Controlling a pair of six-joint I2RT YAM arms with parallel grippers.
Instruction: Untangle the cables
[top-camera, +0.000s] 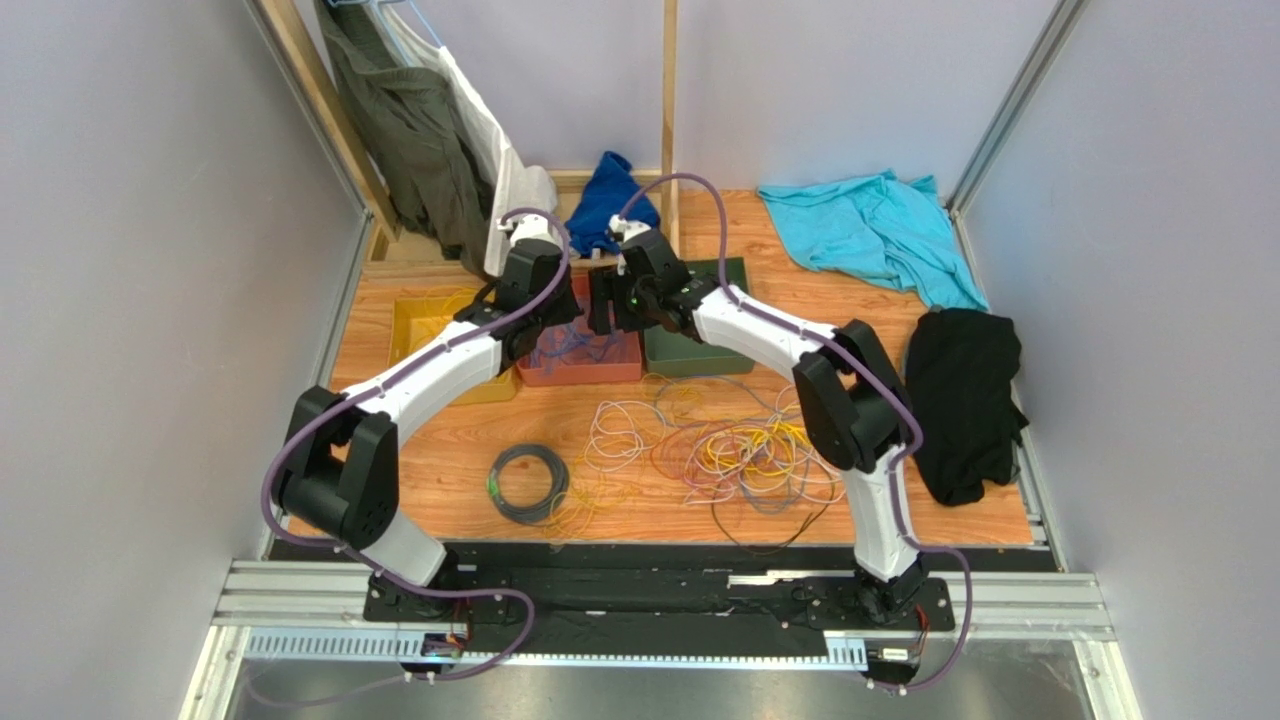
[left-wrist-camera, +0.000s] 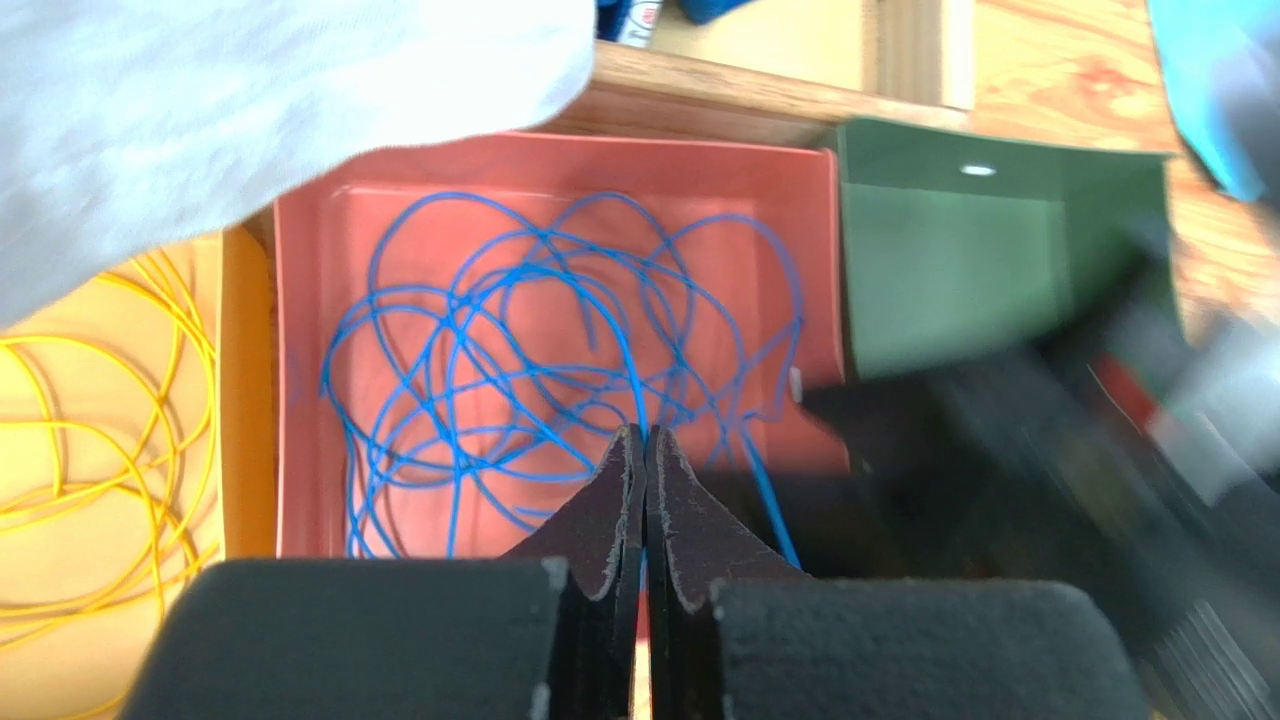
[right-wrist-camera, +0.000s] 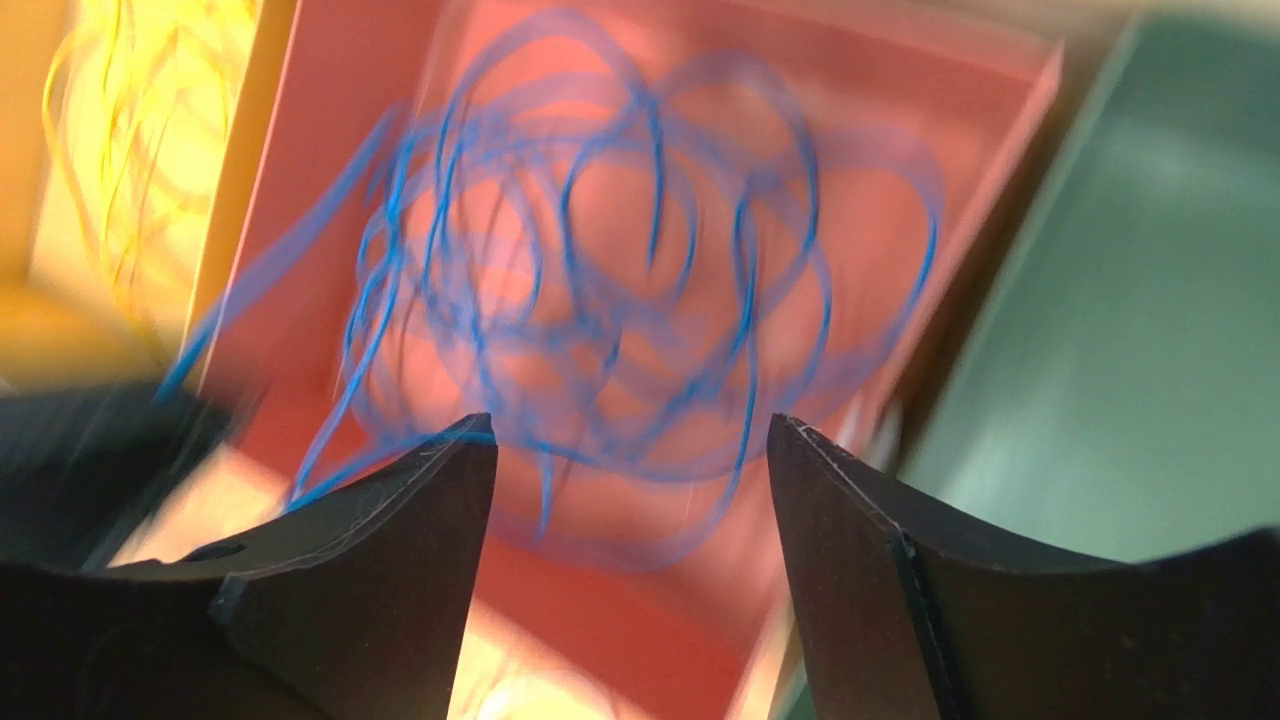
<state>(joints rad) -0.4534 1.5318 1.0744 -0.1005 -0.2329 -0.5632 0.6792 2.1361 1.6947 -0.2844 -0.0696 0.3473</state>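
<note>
Now both my grippers hover over the red tray.
My left gripper is pressed closed, my right gripper spread wide; blue cables lie tangled inside that tray.

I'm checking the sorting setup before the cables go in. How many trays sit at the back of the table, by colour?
yellow tray: 1
red tray: 1
green tray: 1
Total: 3
</note>
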